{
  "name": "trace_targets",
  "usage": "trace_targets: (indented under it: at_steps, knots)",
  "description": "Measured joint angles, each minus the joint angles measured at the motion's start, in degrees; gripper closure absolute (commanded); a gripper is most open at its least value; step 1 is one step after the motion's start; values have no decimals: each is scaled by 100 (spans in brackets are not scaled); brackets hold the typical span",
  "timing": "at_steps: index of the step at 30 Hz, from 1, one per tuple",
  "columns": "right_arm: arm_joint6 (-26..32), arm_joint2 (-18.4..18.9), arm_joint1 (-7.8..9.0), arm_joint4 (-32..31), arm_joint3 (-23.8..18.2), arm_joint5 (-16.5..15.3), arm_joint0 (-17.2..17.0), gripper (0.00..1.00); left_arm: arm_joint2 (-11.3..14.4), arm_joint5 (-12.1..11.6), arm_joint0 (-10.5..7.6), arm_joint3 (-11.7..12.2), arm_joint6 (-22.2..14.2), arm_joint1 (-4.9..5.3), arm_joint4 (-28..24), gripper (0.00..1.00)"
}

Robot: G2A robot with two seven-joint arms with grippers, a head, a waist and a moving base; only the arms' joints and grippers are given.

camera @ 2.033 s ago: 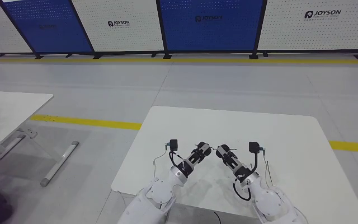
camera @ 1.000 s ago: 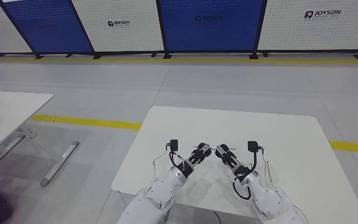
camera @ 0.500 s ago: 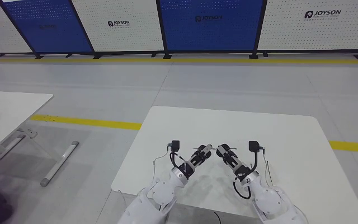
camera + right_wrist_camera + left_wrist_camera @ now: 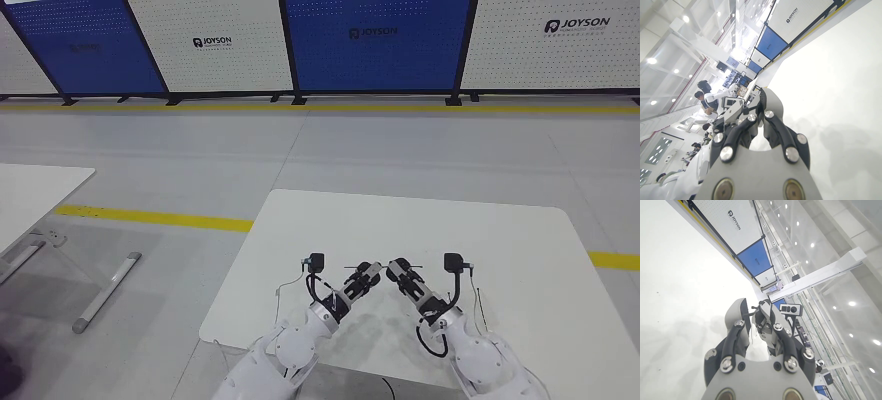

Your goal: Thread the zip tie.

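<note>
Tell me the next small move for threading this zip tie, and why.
Probably close the left gripper on the zip tie, keeping the right gripper still. They sit tip to tip over the table, the thin black tie bridging the gap between them; whether its tail has entered the head is too small to tell.

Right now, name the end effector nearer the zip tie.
Right. The right end effector is shut on the zip tie; the left end effector is open beside its free end, contact unclear.
</note>
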Motion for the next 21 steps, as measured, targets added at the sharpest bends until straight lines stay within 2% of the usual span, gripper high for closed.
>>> trace_targets:
  at_steps: [2,5,21]
  knots:
    - [-11,-2,0,-6,-16,0,-7,100,6,19,-6,11,-5,1,-8,84]
    - [-20,-1,1,-8,-32,0,-18,100,19,57,-33,38,-14,0,-20,100]
    - [-12,2,15,-34,-75,0,-50,100,27,33,-59,73,-11,9,-109,100]
